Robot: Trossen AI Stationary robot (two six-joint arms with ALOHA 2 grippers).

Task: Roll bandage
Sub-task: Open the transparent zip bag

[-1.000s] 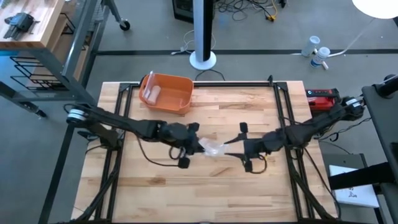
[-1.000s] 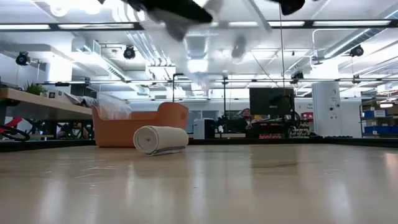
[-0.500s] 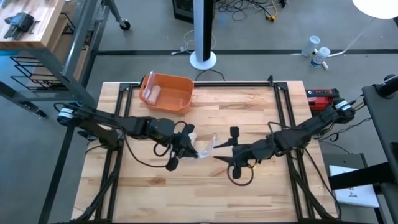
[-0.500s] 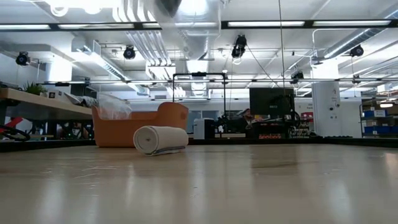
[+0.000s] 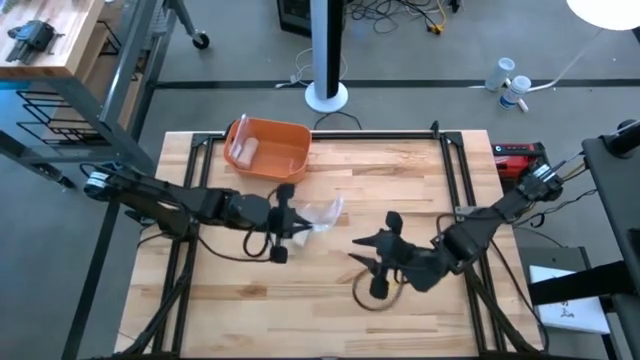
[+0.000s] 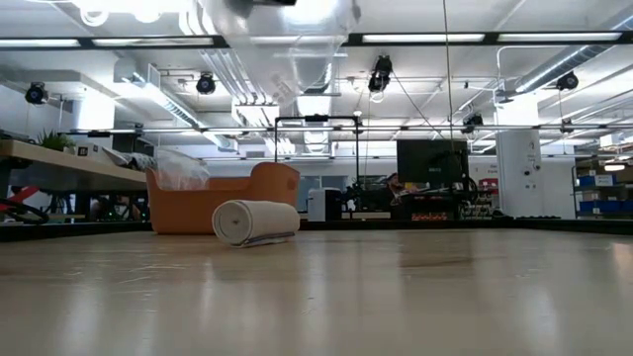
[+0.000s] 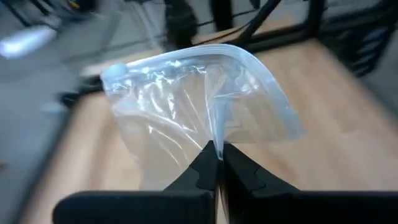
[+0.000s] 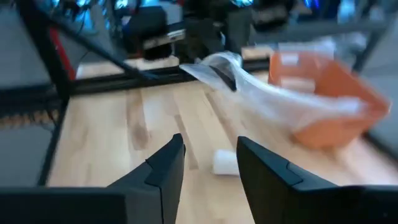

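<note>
**Right arm off the bag; left keeps it**

Since the earlier frame the right gripper (image 5: 372, 262) has pulled back toward the front edge, jaws spread and empty. The left gripper (image 7: 216, 160) pinches one edge of the clear plastic bag (image 7: 199, 99), lifted above the table (image 5: 400, 180).

The rolled bandage (image 6: 255, 221) lies well in front of the orange bin (image 5: 268, 150). It looks soft and light; grip across its middle.

The high view hides it.

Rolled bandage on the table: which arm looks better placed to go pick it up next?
Probably the right. The right gripper is open and empty, with the rolled bandage ahead of its fingers. The left gripper is shut on the clear plastic bag, held above the table, so it is occupied.
</note>
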